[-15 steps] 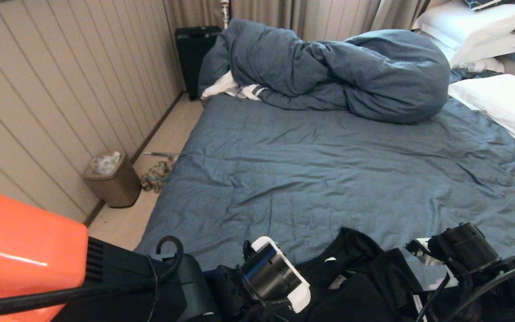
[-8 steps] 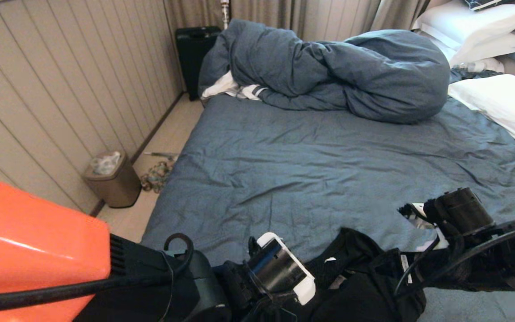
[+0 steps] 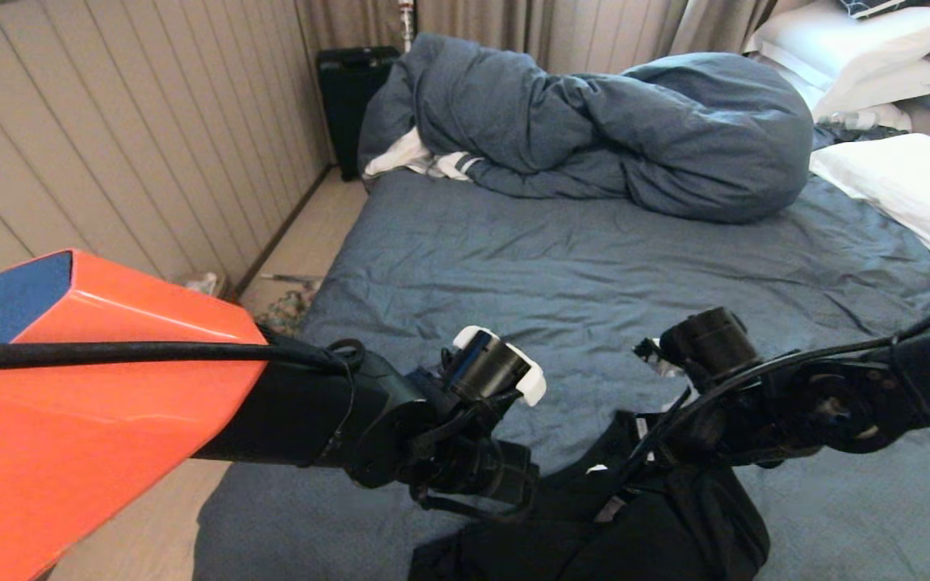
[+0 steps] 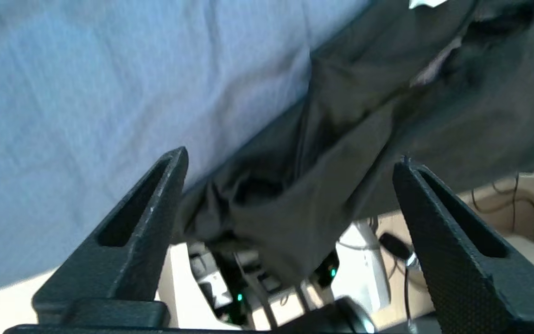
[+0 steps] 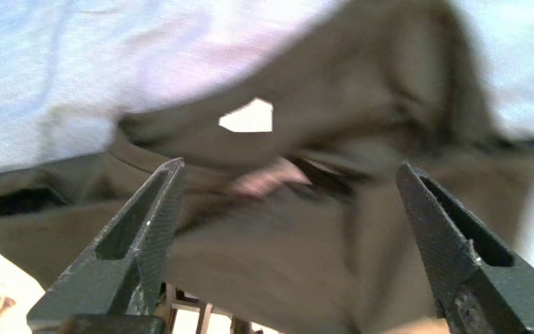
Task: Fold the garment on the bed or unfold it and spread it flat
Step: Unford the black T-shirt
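Both my left gripper [image 4: 290, 157] and right gripper [image 5: 290, 162] hang wide open, empty, above the crumpled black T-shirt [image 3: 634, 516] at the blue-grey bed's [image 3: 594, 282] near edge. I want one shoulder corner each, pinching single layers only, then spreading apart.

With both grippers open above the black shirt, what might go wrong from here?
1. The crumpled black T-shirt lies bunched at the near edge of the blue-grey bed; part overhangs, so it may slide off.
2. The left gripper and right gripper stand open over thick folds; closing here may pinch several layers.
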